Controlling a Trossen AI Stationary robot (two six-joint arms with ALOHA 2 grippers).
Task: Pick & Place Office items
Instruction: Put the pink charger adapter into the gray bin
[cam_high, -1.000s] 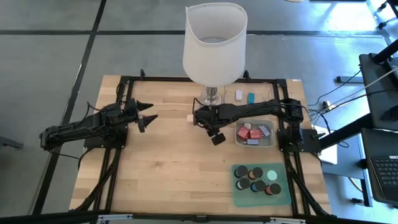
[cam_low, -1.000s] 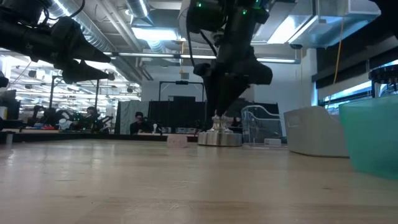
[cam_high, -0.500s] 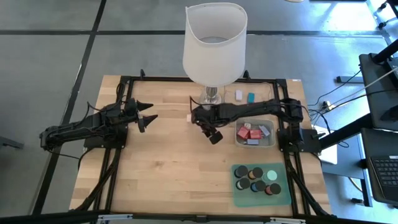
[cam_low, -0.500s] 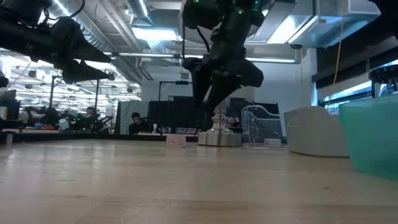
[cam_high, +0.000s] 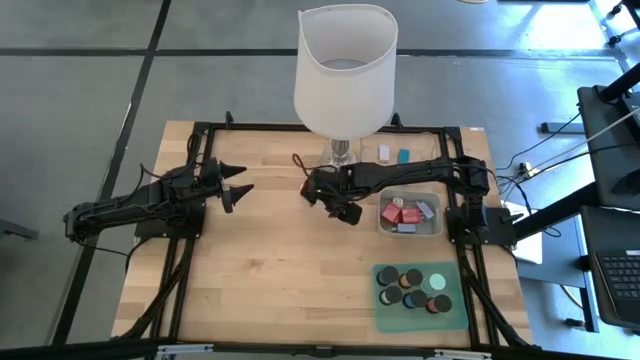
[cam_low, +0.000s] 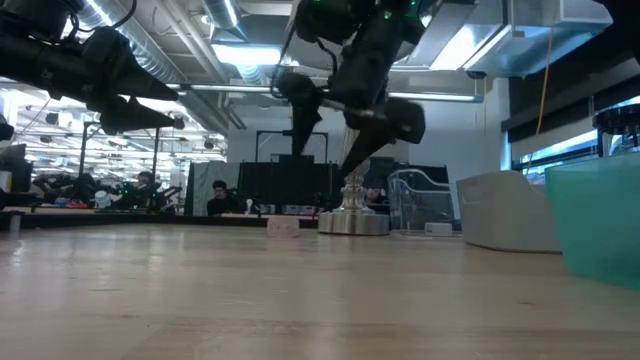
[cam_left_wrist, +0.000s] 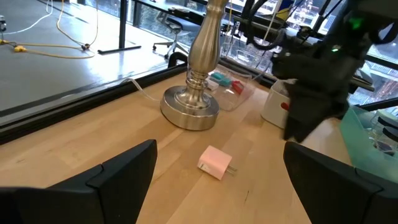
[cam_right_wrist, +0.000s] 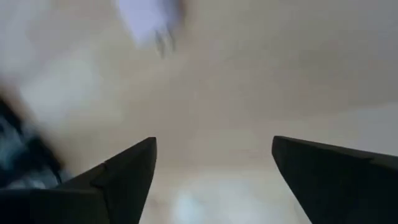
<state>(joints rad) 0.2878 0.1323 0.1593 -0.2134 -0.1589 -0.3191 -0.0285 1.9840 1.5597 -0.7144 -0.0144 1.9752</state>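
Observation:
A small pink block with two prongs (cam_left_wrist: 214, 163) lies flat on the wood beside the lamp's metal base (cam_left_wrist: 189, 109); the low view shows the block (cam_low: 283, 226) too. My right gripper (cam_high: 308, 190) hangs above it, pointing steeply down, open and with nothing in it (cam_right_wrist: 214, 146). The low view shows the right gripper's fingers (cam_low: 322, 160) spread, clear of the table. A white block (cam_high: 383, 153) and a teal block (cam_high: 404, 157) lie at the far side. My left gripper (cam_high: 243, 180) waits open at the left, above the table.
A tall lamp with a white shade (cam_high: 345, 70) stands at the far middle, close to my right gripper. A grey tray (cam_high: 436, 196) at the right holds red and grey blocks. A green mat (cam_high: 380, 312) near the front right carries several black cylinders and a mint disc.
My right gripper has rolled about its own pointing line above the pink block and has opened: its fingers were together a second ago and now stand wide apart. It has stayed in about the same place. The pink block has not moved.

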